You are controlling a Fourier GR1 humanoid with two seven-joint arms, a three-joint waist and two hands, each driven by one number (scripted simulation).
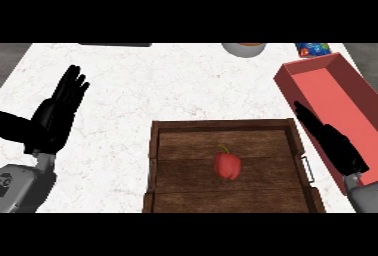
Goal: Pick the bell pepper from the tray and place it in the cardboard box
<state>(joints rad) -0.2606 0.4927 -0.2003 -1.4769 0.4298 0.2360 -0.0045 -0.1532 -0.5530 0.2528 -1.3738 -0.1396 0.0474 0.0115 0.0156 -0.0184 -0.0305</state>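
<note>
A red bell pepper (227, 165) with a green stem lies near the middle of the dark wooden tray (170, 195). To the tray's right stands a reddish open box (354, 87), angled toward the far left. My right hand (332, 142) is open with straight fingers, edge-on over the box, a little right of the pepper and not touching it. My left hand (55, 117) rests open at the left, fingers up, well away from the tray.
A grey bowl (244, 48) sits at the counter's far edge, with a blue packet (314, 48) to its right. A dark flat item (114, 44) lies at the far left edge. White marbled counter (170, 85) stretches beyond the tray.
</note>
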